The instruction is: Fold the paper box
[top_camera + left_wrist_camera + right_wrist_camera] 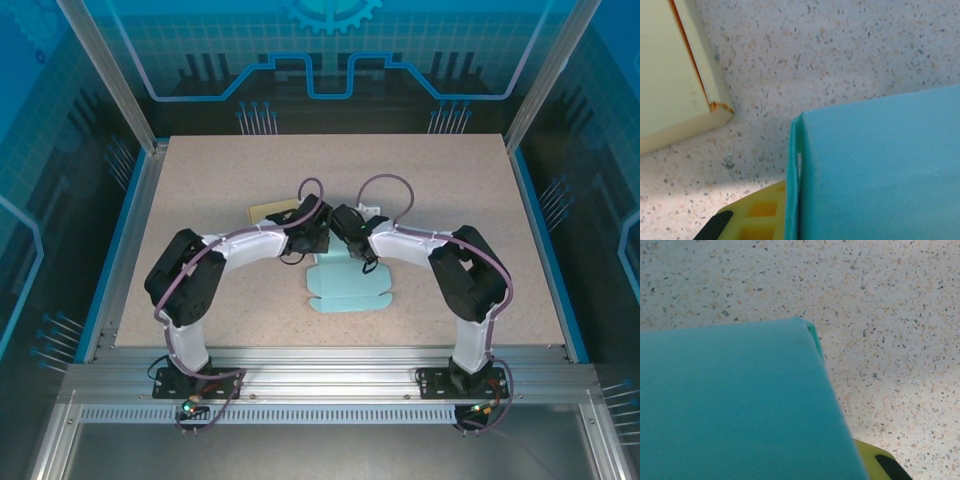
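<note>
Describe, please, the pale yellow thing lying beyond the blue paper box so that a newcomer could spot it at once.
On the speckled beige tabletop, find the light blue paper box at the middle. Just beyond its far left corner lies a pale yellow flat rectangular slab. It alone is cream-coloured, with an orange-brown line along one edge.

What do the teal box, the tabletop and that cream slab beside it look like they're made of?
The paper box: thin matte teal card, judging by its creased, doubled edge. The tabletop: speckled beige, smooth, probably laminate. The cream slab: thicker board or foam, matte, brown-stained edge; unclear.
</note>
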Robot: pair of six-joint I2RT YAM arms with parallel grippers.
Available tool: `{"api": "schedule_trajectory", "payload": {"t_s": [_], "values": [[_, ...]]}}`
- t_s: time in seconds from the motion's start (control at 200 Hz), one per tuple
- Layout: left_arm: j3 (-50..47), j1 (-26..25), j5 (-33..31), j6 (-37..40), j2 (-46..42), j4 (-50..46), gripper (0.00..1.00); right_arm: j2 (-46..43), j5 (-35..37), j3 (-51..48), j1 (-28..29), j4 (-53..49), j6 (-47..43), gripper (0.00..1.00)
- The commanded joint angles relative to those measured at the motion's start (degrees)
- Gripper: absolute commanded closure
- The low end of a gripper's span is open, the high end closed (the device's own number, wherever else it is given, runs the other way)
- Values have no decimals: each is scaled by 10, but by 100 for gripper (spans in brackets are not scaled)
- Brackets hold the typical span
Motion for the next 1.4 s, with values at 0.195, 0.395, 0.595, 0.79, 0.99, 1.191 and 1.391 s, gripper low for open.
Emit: {"api": "schedule_trajectory", "payload": {"t_s": [0.195, 0.395, 0.595, 0.79, 0.99, 1.191, 1.391], "values": [[119, 7, -179, 8, 95, -253, 100, -22, -125, -46, -31, -24, -63, 66], [171, 7, -155, 37, 132, -288, 100, -109, -262, -63, -49, 30, -106, 48], [202, -2, -151, 82, 148, -287, 100, -210, -368, -106, -86, 79, -114, 27], [222, -19, -105, 150, 156, -269, 100, -289, -391, -137, -122, 77, -108, 18], [263, -50, -117, 247, 191, -312, 100, -411, -370, -170, -179, 38, -112, 13], [269, -68, -170, 304, 222, -302, 100, -514, -367, -212, -229, 9, -116, 11], [331, -71, -189, 352, 264, -291, 98, -551, -365, -233, -251, -4, -111, 9]]}}
